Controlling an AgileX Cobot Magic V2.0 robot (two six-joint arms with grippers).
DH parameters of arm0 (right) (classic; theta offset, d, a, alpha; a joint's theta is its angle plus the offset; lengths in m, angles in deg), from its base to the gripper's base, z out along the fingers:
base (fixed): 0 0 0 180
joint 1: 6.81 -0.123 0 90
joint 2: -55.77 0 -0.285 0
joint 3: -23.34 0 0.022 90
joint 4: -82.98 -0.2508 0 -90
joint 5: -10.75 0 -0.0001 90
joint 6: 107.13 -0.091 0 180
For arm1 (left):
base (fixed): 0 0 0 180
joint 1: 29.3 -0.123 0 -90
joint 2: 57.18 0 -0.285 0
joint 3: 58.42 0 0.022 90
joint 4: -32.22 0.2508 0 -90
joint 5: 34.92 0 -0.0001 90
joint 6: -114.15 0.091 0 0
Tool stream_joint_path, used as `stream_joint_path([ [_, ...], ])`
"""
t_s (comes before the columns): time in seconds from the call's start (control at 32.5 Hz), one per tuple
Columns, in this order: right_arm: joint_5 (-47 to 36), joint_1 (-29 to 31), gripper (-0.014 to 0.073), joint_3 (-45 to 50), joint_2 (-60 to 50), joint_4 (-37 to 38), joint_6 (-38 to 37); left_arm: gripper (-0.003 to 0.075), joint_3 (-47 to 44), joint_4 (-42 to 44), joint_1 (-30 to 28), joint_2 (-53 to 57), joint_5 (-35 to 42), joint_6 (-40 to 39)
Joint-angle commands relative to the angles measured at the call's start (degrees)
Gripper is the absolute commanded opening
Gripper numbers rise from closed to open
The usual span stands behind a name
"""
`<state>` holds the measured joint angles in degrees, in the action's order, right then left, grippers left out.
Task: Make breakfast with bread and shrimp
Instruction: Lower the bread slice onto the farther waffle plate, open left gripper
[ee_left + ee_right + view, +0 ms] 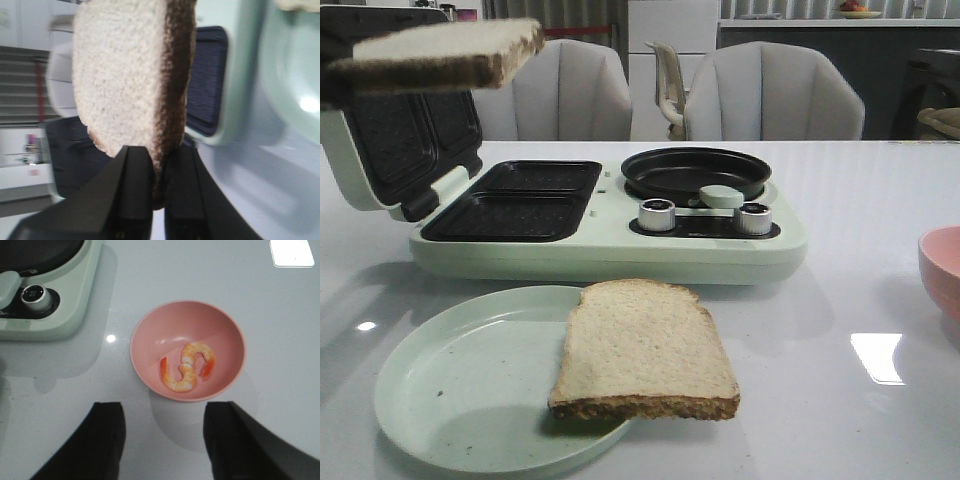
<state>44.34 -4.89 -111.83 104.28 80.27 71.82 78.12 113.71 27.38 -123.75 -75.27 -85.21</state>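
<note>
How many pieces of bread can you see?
2. One slice of bread lies half on the green plate, hanging over its edge. The other slice is held up in the air by the left gripper, above the open sandwich maker.

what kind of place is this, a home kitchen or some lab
Most likely a dining or kitchen area, possibly a staged one. A breakfast maker sits on a glossy white table, padded chairs stand behind it, and a counter with a fruit bowl runs along the back.

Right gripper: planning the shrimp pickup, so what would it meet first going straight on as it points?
Probably the pink bowl; the open right gripper aims down; depth is unclear.
</note>
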Motion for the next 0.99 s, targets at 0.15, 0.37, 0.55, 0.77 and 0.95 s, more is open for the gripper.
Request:
stream_joint_path([
  [0.15, -3.52, 0.37, 0.0474, -1.64, 0.08, 0.43, 0.12, 0.0101, 10.31, 8.46, -12.41, -10.14, 9.51, -0.68],
  [0.37, -3.52, 0.37, 0.0474, -1.64, 0.08, 0.43, 0.12, 0.0101, 20.26, 8.46, -22.78, -24.36, 20.14, -0.68],
  [0.55, -3.52, 0.37, 0.0474, -1.64, 0.08, 0.43, 0.12, 0.0101, 29.98, 8.46, -27.31, -34.97, 24.68, -0.68],
  [0.77, -3.52, 0.37, 0.0474, -1.64, 0.08, 0.43, 0.12, 0.0101, 39.08, 8.46, -30.80, -44.53, 27.38, -0.68],
  [0.95, -3.52, 0.37, 0.0474, -1.64, 0.08, 0.43, 0.12, 0.0101, 45.29, 8.46, -33.15, -51.04, 27.38, -0.68],
])
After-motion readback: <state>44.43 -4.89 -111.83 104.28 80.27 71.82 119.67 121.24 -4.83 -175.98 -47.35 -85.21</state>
